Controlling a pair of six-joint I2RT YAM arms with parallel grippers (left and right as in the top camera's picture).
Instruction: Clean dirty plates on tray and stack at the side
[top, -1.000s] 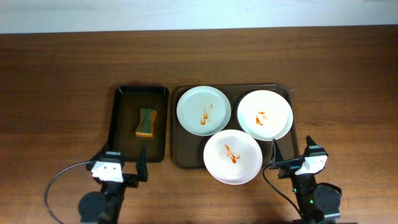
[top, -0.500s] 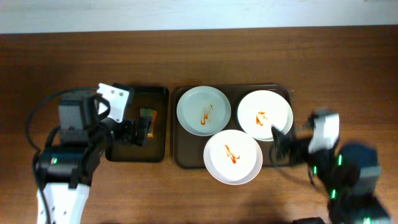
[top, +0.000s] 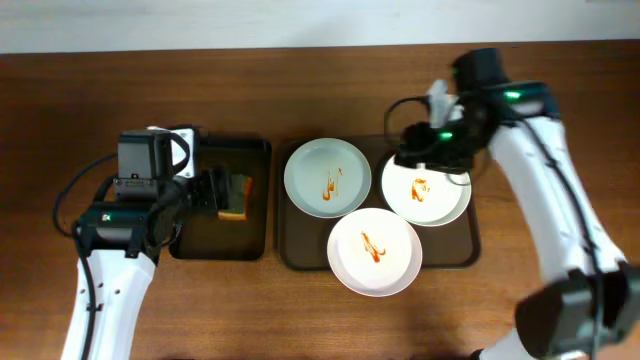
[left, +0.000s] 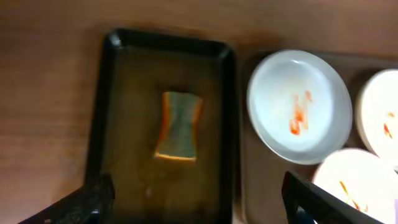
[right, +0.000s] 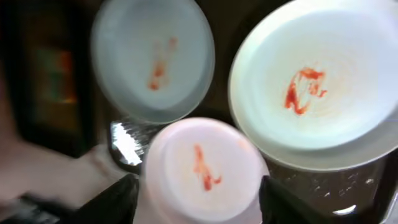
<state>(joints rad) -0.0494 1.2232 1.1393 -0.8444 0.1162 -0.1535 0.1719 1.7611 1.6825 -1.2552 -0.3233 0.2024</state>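
Observation:
Three dirty plates with red sauce smears lie on the brown tray (top: 296, 256): a pale green one (top: 327, 178) at far left, a pale one (top: 426, 185) at far right, and a white one (top: 374, 251) in front. A yellow-green sponge (top: 236, 195) lies in the black tray (top: 200, 240). My left gripper (top: 215, 191) is open and empty, hovering just left of the sponge (left: 178, 126). My right gripper (top: 421, 150) is open and empty above the far edge of the far right plate (right: 317, 81). The right wrist view also shows the white plate (right: 199, 168) and the pale green plate (right: 152, 59).
The black tray (left: 124, 180) stands left of the brown tray (left: 255, 186), their edges nearly touching. Bare wooden table (top: 100, 100) lies on all sides. The right arm reaches across the table's right side.
Both arms have left the front edge. The left gripper has moved over the black tray by the sponge. The right gripper has swung to the far side of the right plate.

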